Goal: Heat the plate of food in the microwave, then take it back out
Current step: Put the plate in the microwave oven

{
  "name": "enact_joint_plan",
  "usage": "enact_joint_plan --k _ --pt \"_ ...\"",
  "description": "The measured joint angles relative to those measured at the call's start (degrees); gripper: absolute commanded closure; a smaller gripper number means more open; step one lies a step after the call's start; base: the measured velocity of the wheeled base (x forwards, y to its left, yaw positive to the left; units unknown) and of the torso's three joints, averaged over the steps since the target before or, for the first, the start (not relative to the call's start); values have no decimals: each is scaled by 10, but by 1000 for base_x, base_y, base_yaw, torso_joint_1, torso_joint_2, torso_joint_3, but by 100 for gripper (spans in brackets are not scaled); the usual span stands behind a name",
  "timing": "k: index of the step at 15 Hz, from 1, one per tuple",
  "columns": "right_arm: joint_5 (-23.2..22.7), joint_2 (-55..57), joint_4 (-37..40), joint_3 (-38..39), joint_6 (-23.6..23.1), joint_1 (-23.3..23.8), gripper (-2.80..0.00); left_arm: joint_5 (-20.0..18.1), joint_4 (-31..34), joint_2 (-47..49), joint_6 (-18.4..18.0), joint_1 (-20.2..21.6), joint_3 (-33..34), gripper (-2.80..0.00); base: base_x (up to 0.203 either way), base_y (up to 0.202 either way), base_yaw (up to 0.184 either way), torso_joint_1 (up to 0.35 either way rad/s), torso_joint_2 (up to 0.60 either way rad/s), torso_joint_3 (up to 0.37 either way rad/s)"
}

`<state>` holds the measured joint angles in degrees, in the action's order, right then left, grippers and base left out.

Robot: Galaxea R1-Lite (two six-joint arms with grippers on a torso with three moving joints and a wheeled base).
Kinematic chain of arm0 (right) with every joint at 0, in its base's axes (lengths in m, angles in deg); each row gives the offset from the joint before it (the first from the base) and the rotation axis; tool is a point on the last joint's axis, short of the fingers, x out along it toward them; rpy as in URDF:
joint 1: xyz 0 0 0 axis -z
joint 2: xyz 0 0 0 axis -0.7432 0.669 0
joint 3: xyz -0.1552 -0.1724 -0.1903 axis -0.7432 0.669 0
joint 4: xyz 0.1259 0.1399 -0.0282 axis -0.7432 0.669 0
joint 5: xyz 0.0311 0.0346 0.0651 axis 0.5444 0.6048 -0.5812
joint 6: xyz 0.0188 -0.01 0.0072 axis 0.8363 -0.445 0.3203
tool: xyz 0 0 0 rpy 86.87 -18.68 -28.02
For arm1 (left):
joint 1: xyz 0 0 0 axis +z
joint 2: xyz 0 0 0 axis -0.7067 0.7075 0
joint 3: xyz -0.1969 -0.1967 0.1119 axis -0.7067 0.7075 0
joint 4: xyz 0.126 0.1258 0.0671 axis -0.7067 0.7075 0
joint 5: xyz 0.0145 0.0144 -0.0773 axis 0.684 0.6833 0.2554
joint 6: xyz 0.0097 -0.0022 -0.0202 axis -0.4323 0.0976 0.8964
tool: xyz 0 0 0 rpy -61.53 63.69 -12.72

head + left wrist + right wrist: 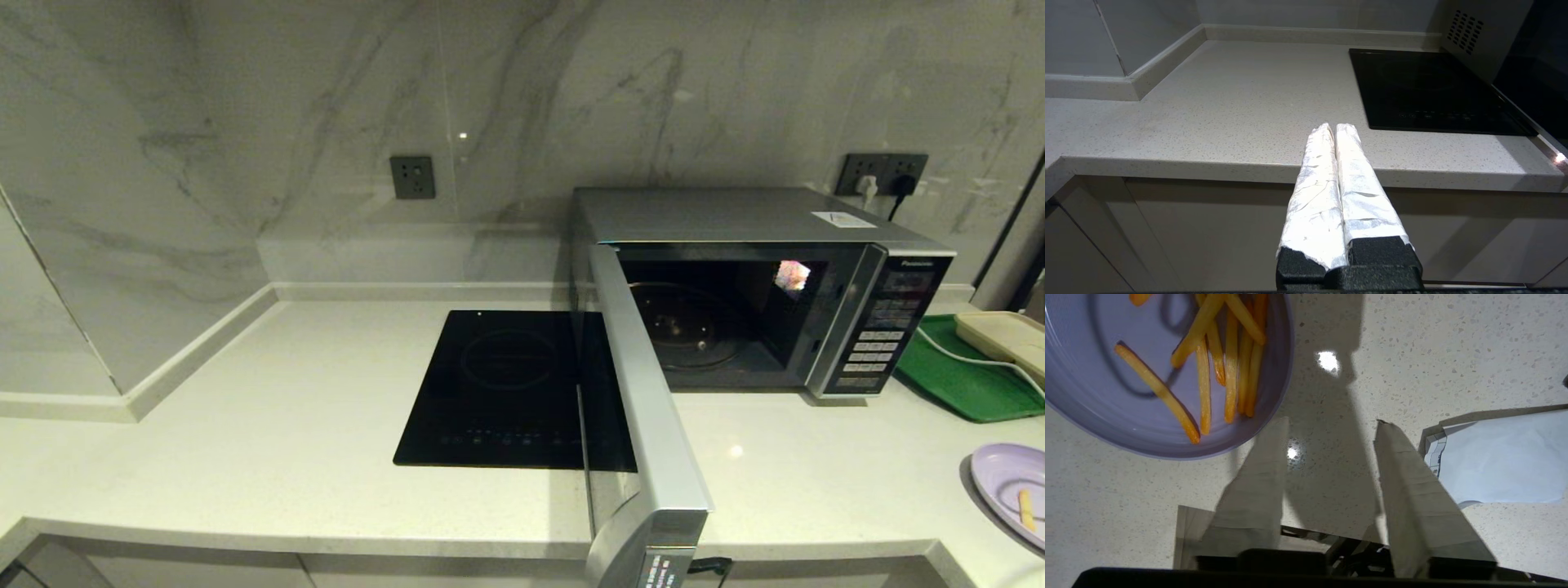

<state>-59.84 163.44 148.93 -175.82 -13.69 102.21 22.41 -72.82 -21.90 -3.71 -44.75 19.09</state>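
The silver microwave (759, 237) stands at the back right of the counter with its door (645, 408) swung wide open toward me; its glass turntable (686, 327) carries nothing. The pale-lavender plate of food (1012, 490) lies on the counter at the far right edge; in the right wrist view the plate (1106, 400) holds several fries (1224, 355). My right gripper (1331, 424) hangs open over bare counter just beside the plate's rim, holding nothing. My left gripper (1333, 128) is shut and empty, raised in front of the counter's front edge.
A black induction cooktop (506, 392) lies left of the open door. A green tray (963, 376) with a beige tray (1008, 339) on it sits right of the microwave. A white paper item (1502, 457) lies close to the right gripper. Wall sockets (886, 173) sit behind.
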Motion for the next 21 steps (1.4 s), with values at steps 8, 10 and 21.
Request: enact_joint_plan --k 8,10,21 --pt "-17 -67 0 77 2 18 -280 0 0 0 0 0 0 0 0 0 0 0 0 0" --pt "-25 -81 -3 104 2 32 -280 0 0 0 0 0 0 0 0 0 0 0 0 0" --pt "-40 -99 -94 213 -39 95 -280 0 0 0 0 0 0 0 0 0 0 0 0 0"
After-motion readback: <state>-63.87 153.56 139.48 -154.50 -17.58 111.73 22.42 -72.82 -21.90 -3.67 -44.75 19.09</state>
